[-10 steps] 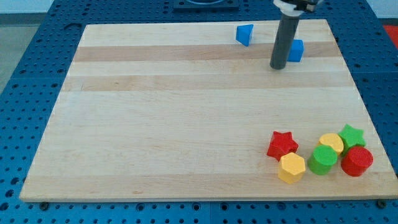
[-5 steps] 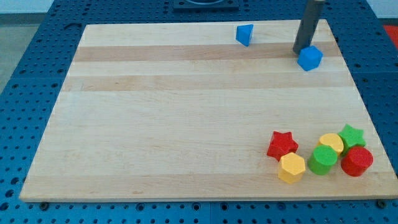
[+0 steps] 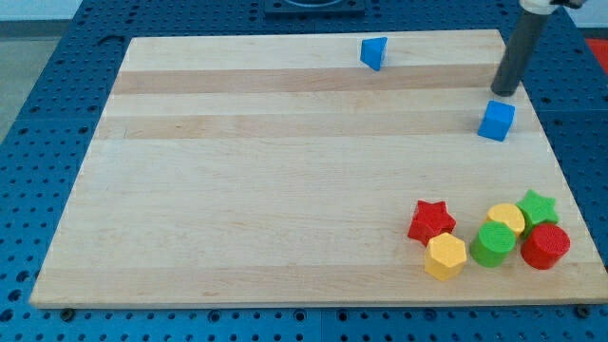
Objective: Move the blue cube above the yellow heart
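Observation:
The blue cube (image 3: 496, 121) lies near the board's right edge, in the upper part of the view. My tip (image 3: 503, 92) is just above the cube, slightly to its right, close to it. The yellow heart (image 3: 506, 219) sits in the cluster at the lower right, well below the cube, partly hidden by the green blocks around it.
A blue wedge-like block (image 3: 374, 52) lies at the top of the wooden board (image 3: 285, 171). The lower-right cluster also holds a red star (image 3: 431, 221), a yellow hexagon (image 3: 446, 256), a green cylinder (image 3: 493, 244), a green star (image 3: 539, 206) and a red cylinder (image 3: 545, 246).
The rod has moved from the cube's left to its upper right. The blue cube has slid to the right and downward. The other blocks have not moved.

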Motion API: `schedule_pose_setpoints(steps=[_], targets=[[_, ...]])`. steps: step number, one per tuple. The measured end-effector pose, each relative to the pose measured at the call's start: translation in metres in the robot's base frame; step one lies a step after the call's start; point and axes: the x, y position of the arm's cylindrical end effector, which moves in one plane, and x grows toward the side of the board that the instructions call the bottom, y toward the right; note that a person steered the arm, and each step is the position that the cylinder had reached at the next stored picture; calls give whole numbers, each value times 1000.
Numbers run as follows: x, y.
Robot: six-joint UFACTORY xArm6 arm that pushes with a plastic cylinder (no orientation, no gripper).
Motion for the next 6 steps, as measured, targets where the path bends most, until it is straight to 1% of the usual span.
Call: schedule_pose_setpoints(steps=[1, 2, 3, 4, 5, 6], targets=[[32, -12], [64, -39], [89, -50], [84, -49], [73, -61], [83, -77]])
